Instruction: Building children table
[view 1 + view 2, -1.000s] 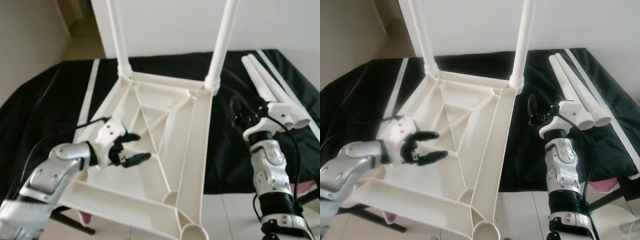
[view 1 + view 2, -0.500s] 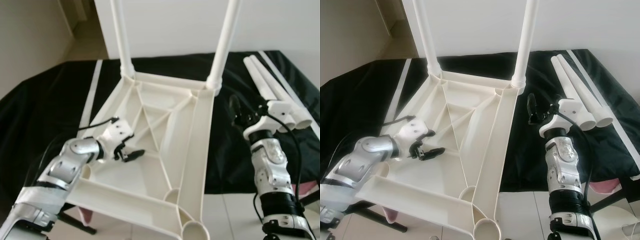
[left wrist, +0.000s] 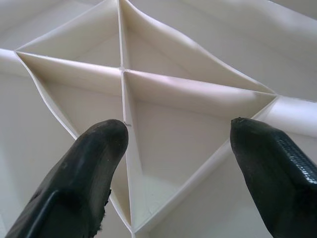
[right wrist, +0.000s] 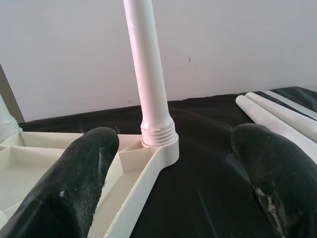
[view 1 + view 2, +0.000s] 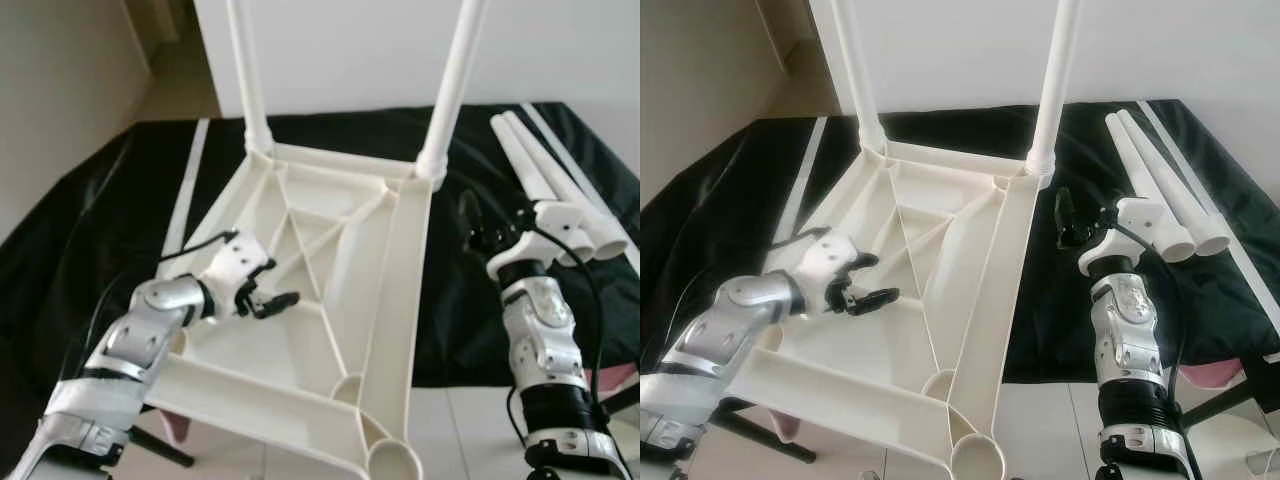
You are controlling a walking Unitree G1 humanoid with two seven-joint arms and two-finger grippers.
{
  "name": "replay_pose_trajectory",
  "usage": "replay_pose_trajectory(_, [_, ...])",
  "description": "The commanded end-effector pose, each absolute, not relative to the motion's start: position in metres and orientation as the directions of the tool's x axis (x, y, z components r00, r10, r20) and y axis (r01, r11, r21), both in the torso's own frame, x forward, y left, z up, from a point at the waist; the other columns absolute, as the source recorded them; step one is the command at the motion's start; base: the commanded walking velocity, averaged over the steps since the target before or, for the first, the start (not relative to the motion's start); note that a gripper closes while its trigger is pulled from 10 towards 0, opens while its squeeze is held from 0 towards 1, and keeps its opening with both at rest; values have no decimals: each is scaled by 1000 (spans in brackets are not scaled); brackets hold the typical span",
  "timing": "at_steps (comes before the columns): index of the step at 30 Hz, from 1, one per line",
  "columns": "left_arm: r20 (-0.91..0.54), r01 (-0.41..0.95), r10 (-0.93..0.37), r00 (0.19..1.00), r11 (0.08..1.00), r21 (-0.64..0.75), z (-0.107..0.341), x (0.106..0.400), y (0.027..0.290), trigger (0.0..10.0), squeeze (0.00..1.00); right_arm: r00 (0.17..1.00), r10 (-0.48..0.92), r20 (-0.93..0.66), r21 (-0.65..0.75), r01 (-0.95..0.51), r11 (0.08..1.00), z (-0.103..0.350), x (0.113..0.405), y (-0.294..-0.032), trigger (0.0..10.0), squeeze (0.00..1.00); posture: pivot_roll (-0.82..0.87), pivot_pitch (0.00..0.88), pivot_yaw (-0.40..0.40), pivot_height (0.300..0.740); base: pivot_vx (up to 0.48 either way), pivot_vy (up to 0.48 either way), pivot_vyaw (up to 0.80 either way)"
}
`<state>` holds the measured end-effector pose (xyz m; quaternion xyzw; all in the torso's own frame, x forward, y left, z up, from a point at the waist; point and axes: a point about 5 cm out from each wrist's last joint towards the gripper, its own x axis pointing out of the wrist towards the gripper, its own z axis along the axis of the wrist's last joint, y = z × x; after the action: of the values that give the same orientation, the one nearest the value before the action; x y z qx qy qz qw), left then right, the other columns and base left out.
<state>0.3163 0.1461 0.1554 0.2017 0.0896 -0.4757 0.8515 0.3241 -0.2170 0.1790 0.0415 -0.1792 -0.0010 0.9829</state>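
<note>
As camera shifted, left hand [image 5: 268,297] reached farther over tabletop [image 5: 395,300].

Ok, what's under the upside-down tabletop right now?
The white tabletop lies ribs-up on a black cloth that spreads out all around it. Its near corner overhangs the cloth's edge above pale floor. Whatever supports the cloth is covered.

Domestic room, apparently a home: plain white wall [image 5: 340,50], pale tiled floor [image 5: 470,430], a black cloth [image 5: 90,220] spread as work surface, doorway or corridor [image 5: 170,60] at rear left.
</note>
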Motion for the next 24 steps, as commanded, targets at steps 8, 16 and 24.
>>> replay_pose_trajectory(8, [-327, 835, -773, 544, 462, 299, 156, 314, 146, 10000, 0, 939, -27, 343, 90, -4, 996, 179, 325, -220, 10000, 0, -53, 65, 34, 740, 0, 0, 0])
replay_pose_trajectory(16, [-330, 882, -824, 460, 384, 272, 156, 303, 140, 10000, 0, 938, -33, 344, 90, 3, 996, 180, 325, -222, 10000, 0, -55, 71, 34, 740, 0, 0, 0])
replay_pose_trajectory(24, [-351, 912, -846, 400, 331, 241, 152, 295, 138, 10000, 0, 941, -24, 338, 83, -5, 997, 179, 324, -222, 10000, 0, -54, 77, 30, 740, 0, 0, 0])
